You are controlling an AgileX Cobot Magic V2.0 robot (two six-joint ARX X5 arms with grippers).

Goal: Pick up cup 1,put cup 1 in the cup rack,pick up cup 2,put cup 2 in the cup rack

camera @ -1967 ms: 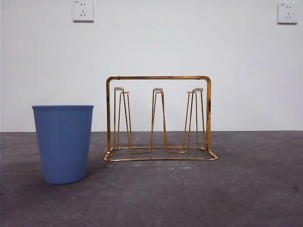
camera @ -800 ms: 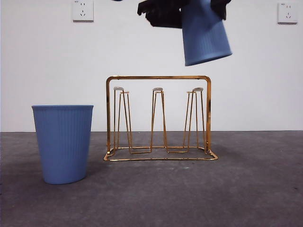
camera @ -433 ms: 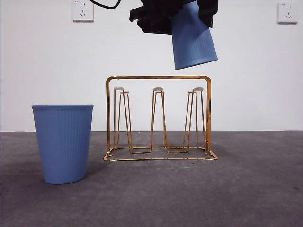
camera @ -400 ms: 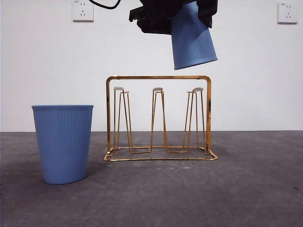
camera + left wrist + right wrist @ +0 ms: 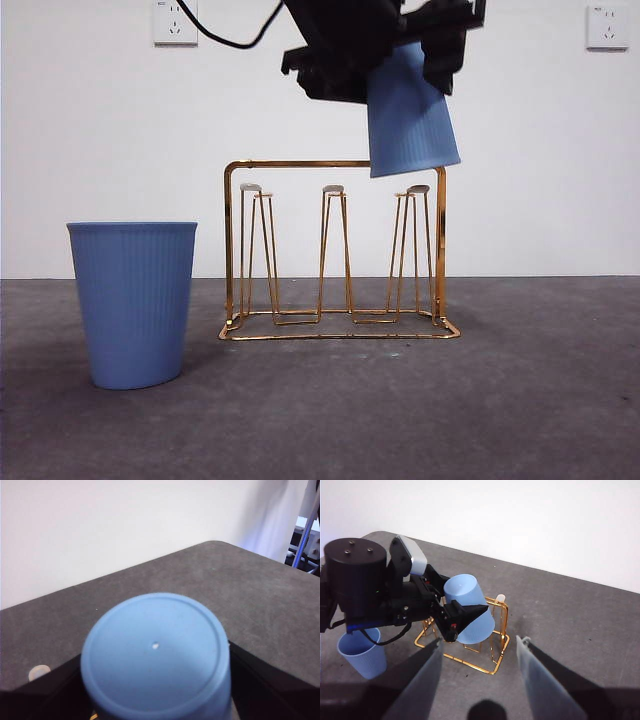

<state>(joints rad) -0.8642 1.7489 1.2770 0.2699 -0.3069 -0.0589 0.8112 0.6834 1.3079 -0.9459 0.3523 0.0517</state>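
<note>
**Cup 1 held inverted over the cup rack; placement in hand**

The left gripper (image 5: 405, 45) is seen with its fingers (image 5: 451, 621) pinching cup 1 (image 5: 410, 115), carried mouth-down and tilted, its rim level with the arch handle above the end prong (image 5: 417, 190) of the cup rack (image 5: 335, 165). The next move is judged to call for levelling and lowering onto that prong. Cup 2 (image 5: 134, 300) stands upright on the surface (image 5: 520, 400), beside the rack's other end; contents cannot be told. The right gripper (image 5: 479, 680) waits, fingers spread, holding nothing.

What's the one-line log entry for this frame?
left gripper: shut on inverted blue cup | over cup rack | second cup: on table | right gripper: open
</note>
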